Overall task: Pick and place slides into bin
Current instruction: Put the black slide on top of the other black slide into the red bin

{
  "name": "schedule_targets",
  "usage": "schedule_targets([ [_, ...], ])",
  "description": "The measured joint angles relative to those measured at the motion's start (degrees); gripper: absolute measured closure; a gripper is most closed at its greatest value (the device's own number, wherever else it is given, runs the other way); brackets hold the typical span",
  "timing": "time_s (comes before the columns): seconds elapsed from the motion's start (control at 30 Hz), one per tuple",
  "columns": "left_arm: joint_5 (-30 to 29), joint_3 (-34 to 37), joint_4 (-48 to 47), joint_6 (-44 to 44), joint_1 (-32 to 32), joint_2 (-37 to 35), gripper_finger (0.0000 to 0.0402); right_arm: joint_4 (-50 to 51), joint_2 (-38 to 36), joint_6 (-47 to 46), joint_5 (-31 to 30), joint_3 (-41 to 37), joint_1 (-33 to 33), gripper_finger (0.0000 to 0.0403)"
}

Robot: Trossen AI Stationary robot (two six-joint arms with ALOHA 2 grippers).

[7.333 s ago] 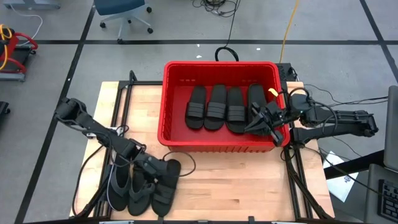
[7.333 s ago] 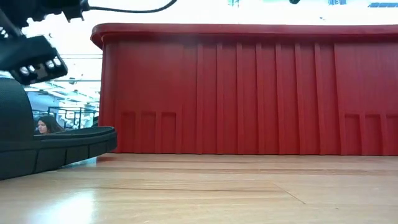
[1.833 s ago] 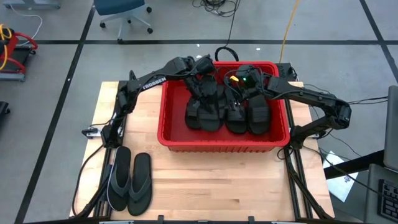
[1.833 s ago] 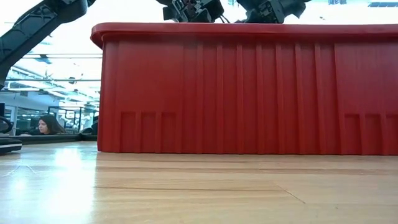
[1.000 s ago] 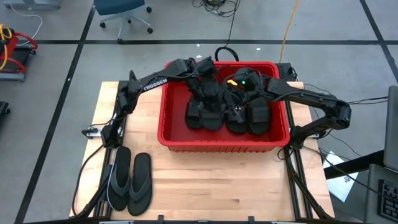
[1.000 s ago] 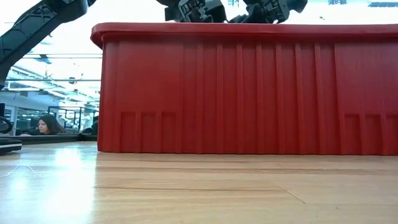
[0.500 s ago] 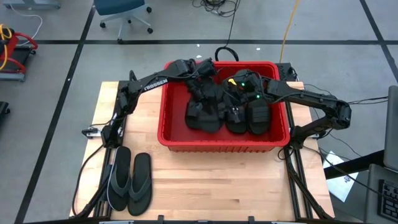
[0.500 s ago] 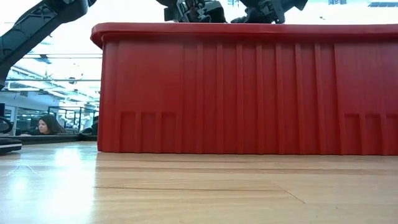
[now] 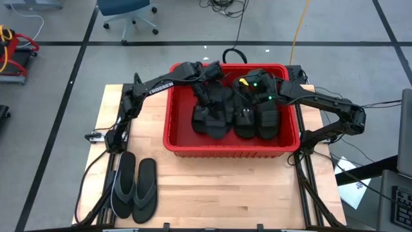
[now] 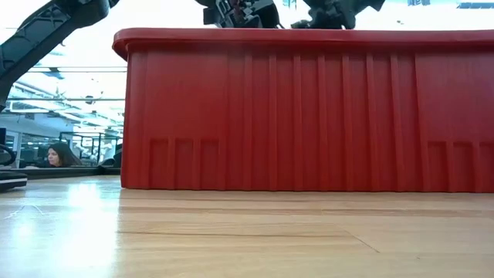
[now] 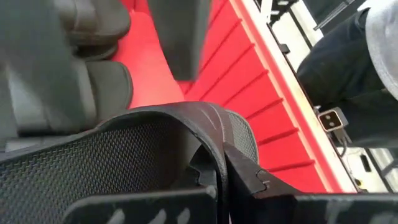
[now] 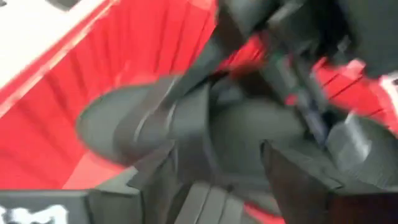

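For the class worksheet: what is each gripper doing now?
Left gripper: shut on a matte black rubber slide.
Right gripper: opening over the bin.

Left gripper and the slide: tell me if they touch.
Touching. The left wrist view shows the left gripper's fingers pressed against the slide's edge.

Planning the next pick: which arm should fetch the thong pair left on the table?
Probably left. The thong pair lies at the table's front-left corner beside the left arm's base; the right gripper is over the bin, across the table.
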State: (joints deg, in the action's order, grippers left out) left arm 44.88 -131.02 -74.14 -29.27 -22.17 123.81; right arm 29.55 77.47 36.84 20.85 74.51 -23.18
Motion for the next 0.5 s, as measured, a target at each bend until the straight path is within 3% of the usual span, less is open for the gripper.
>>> schedule_targets([
  [0.23, 0.22, 0.0, 0.28, 1.22, -0.26, 0.0, 0.04, -2.74, 1.03, -1.85, 0.43, -0.12, -0.19, 0.0152],
  [0.5, -2.82, 0.0, -1.75, -0.88, -0.31, 0.0, 0.04, -2.56, 1.38, -3.79, 8.68, -0.15, -1.84, 0.0169],
])
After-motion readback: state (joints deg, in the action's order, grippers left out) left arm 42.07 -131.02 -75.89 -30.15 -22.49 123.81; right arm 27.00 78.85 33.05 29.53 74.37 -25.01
